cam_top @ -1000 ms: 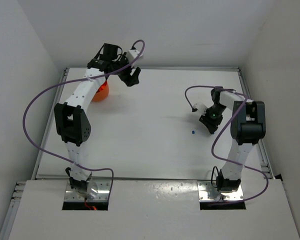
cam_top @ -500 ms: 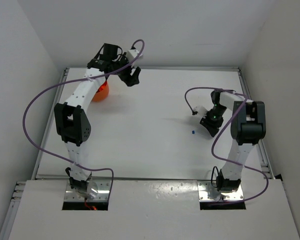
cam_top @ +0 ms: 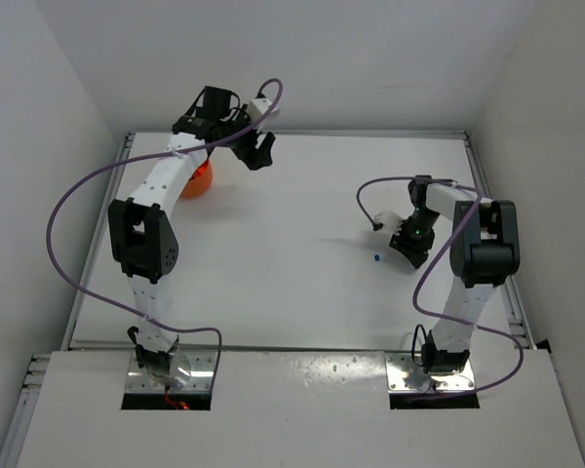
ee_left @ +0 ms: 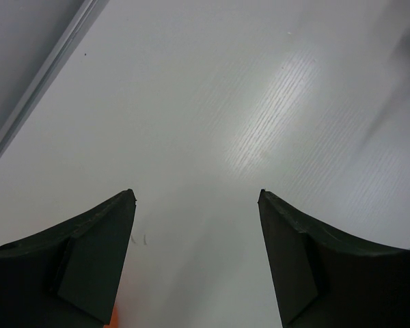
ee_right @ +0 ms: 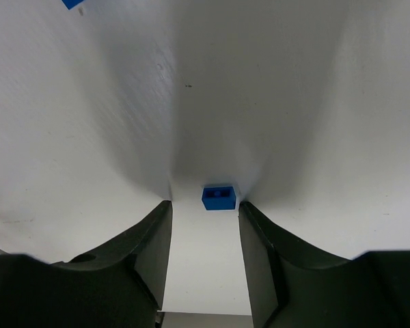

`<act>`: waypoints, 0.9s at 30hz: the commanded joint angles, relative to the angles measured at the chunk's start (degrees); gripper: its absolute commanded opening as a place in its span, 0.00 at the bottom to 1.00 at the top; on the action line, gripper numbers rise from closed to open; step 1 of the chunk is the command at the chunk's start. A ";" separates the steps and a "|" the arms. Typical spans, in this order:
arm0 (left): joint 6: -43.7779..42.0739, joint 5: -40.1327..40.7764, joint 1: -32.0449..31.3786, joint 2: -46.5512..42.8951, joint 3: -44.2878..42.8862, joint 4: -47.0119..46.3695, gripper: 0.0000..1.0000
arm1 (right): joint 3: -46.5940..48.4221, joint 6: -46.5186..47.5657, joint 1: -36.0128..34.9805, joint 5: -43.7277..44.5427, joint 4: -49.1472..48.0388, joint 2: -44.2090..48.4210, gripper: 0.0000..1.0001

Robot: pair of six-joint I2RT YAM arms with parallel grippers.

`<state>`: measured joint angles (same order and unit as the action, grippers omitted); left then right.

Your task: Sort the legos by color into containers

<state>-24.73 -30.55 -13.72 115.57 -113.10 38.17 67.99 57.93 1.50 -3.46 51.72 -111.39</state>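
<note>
the blue brick (ee_right: 219,197) lies flat on the counter (cam_top: 292,283) right at the mouth of my right tool (ee_right: 205,205), just past the tips and a little toward the finger on the right of the wrist view. its long axis runs across the gap, from one finger toward the other, so i judge that closing would squeeze it end to end. the fingers stand apart with nothing clamped. this arm is folded low near the right edge of the counter, with its tool (cam_top: 407,241) tipped down at the surface. a second blue bit (ee_right: 72,3) lies farther ahead and off to one side.

my left tool (cam_top: 261,151) is well apart from all this, raised near the far left corner, just beside the orange bowl (cam_top: 199,179). its fingers are spread wide and hold nothing. the right arm is plainly the nearer one.
</note>
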 commanded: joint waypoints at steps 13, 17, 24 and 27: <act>1.79 -2.50 0.80 1.24 -3.44 -0.12 0.79 | 1.89 2.54 -3.52 -3.57 -6.72 -3.74 0.45; 1.79 -2.50 0.80 1.24 -3.44 -0.12 0.79 | 1.89 2.54 -3.52 -3.04 -6.20 -4.27 0.45; 1.79 -2.50 0.80 1.24 -3.44 -0.12 0.79 | -1.44 3.06 -3.52 -1.90 -5.67 -3.22 0.43; 1.79 -2.50 0.80 1.24 -3.44 -0.12 0.79 | -2.94 4.20 -2.99 -1.37 -5.67 -2.69 0.43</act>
<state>-23.29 -31.77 -13.47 117.01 -114.06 38.28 68.79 59.66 -1.65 -1.93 48.58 -111.98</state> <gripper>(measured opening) 0.786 0.427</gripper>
